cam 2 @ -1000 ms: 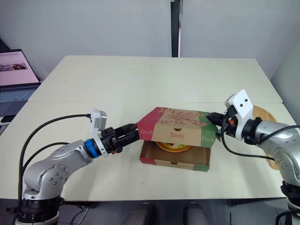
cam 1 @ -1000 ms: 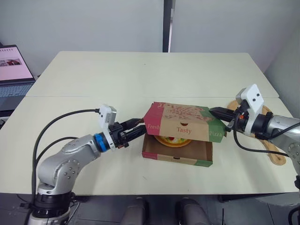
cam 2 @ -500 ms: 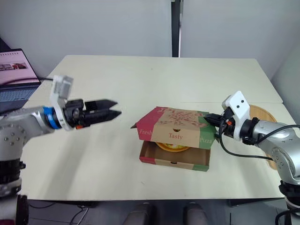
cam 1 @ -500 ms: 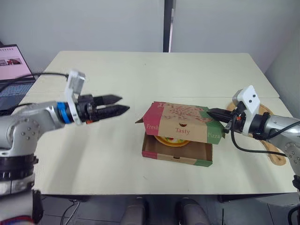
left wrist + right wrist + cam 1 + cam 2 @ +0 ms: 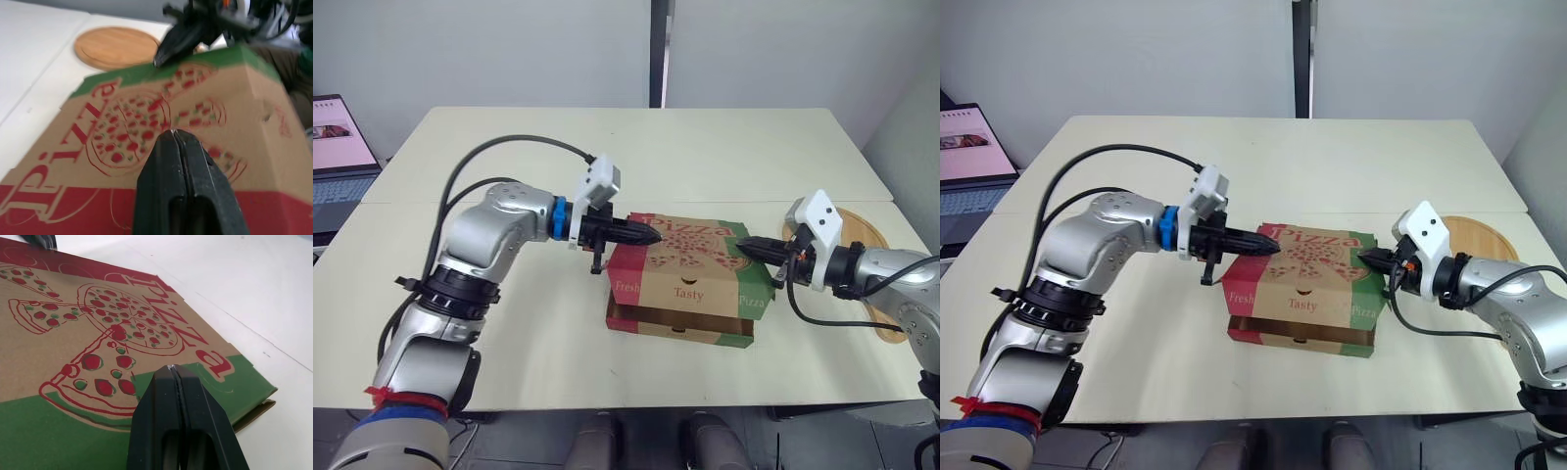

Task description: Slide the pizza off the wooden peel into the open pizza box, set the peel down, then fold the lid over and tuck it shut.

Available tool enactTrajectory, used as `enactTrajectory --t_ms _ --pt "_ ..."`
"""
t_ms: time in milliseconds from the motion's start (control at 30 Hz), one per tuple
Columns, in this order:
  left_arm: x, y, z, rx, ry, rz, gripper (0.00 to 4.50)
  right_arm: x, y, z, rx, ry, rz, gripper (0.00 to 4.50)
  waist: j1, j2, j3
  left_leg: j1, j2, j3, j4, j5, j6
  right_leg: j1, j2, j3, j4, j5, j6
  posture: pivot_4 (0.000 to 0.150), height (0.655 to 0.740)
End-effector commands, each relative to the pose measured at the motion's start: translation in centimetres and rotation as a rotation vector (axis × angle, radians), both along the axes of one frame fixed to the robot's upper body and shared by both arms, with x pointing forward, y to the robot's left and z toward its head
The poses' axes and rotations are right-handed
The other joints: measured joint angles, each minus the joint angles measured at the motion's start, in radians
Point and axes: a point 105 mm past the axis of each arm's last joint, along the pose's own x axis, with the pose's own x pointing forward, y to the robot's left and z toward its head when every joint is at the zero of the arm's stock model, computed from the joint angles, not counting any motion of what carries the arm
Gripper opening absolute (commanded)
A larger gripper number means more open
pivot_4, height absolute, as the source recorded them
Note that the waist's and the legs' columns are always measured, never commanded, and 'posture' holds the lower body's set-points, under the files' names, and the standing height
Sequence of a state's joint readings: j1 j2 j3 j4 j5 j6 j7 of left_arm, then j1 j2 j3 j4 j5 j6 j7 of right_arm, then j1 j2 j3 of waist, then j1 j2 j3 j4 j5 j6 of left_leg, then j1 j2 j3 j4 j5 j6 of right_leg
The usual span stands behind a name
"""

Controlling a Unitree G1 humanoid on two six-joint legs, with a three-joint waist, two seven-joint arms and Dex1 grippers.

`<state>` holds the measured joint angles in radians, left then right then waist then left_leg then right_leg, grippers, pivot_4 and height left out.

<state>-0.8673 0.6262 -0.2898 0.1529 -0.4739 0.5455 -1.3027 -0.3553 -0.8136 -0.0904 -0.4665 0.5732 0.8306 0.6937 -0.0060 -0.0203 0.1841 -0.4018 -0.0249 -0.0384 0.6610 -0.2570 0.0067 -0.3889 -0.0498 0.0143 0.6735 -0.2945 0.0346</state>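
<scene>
The pizza box (image 5: 677, 291), printed in red and green, sits mid-table with its lid (image 5: 690, 247) folded down over the base, leaving a thin gap at the front. The pizza inside is hidden. My left gripper (image 5: 651, 235) is shut, its tip resting on the lid's left top; the left wrist view shows its fingers (image 5: 174, 161) pressed together over the printed lid (image 5: 122, 142). My right gripper (image 5: 742, 245) is shut too, its tip against the lid's right green edge (image 5: 210, 382). The wooden peel (image 5: 1474, 235) lies flat on the table to the right of the box.
The cream table (image 5: 607, 147) stretches bare behind and to the left of the box. A laptop (image 5: 333, 137) with a lit screen stands off the far left corner. The peel's handle (image 5: 893, 331) points toward the front right edge.
My left gripper has swung in from the open left side onto the lid's top and has shut. The lid has dropped lower over the base. The right gripper stayed at the lid's right edge.
</scene>
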Motion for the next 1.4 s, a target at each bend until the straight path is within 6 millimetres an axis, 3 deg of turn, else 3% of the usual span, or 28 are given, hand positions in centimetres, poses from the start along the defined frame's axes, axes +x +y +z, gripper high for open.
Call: enactTrajectory --t_ms 33,200,267,367,467,733,1067,1233,1400 --pt "0.0 -0.4 0.5 0.012 -0.056 -0.043 0.01 -0.5 0.2 2.1 0.018 -0.082 0.020 0.00 0.002 0.000 0.000 0.000 0.000 0.000 0.000 0.000 0.000 0.000 0.000 0.000 0.000 0.000 0.000 0.150 0.7400" --pt "0.1 -0.5 0.1 0.035 -0.076 -0.068 0.01 -0.6 -1.4 3.9 0.024 -0.135 -0.036 0.00 0.004 0.000 0.000 0.000 0.000 0.000 0.000 0.000 0.000 0.000 0.000 0.000 0.000 0.000 0.000 0.150 0.7400" --pt "0.1 -0.4 0.0 0.036 -0.076 -0.068 0.01 -0.7 -2.9 4.2 0.014 -0.132 -0.084 0.00 0.004 0.000 0.000 0.000 0.000 0.000 0.001 0.000 0.000 0.000 0.000 0.000 0.000 0.000 0.000 0.150 0.7400" --pt "0.3 -0.2 -0.3 0.050 -0.084 -0.071 0.01 -1.3 -5.6 3.4 -0.058 -0.096 -0.161 0.00 0.007 0.000 0.000 -0.001 0.000 -0.001 0.000 0.000 0.000 0.000 0.000 -0.001 0.000 0.000 0.000 0.150 0.7400" --pt "0.0 -0.1 -0.9 0.071 -0.079 -0.090 0.01 -2.4 -6.4 1.2 -0.167 -0.039 -0.152 0.00 0.006 0.000 0.000 -0.001 0.000 -0.001 0.001 0.000 0.000 0.001 0.000 -0.001 0.000 0.000 0.000 0.150 0.7400" --pt "-0.2 -0.2 -1.8 0.101 -0.086 -0.113 0.01 -4.0 -4.7 -2.6 -0.241 0.021 -0.047 0.00 -0.001 -0.001 0.000 0.001 0.000 0.000 0.001 0.000 0.000 0.001 0.001 0.000 0.002 0.000 0.000 0.150 0.7400" --pt "0.1 -0.1 -1.2 0.081 -0.090 -0.093 0.01 -4.4 -1.6 -2.3 -0.112 0.052 0.059 0.00 0.002 -0.001 0.000 0.000 0.000 0.000 0.002 0.000 0.000 0.001 0.001 0.000 0.002 0.000 0.000 0.150 0.7400" --pt "0.3 -0.2 -0.8 0.060 -0.085 -0.083 0.01 -4.5 -0.8 -1.1 0.008 0.078 0.067 0.00 0.002 -0.001 0.000 0.001 0.000 0.000 0.002 0.000 0.000 0.001 0.001 0.000 0.002 0.000 0.000 0.150 0.7400" --pt "0.3 -0.3 -0.7 0.055 -0.083 -0.083 0.01 -4.7 -0.7 -1.7 0.079 0.154 0.041 0.00 0.002 -0.001 0.000 0.001 0.000 -0.001 0.002 0.000 0.000 0.001 0.001 0.000 0.003 0.000 0.000 0.150 0.7400"
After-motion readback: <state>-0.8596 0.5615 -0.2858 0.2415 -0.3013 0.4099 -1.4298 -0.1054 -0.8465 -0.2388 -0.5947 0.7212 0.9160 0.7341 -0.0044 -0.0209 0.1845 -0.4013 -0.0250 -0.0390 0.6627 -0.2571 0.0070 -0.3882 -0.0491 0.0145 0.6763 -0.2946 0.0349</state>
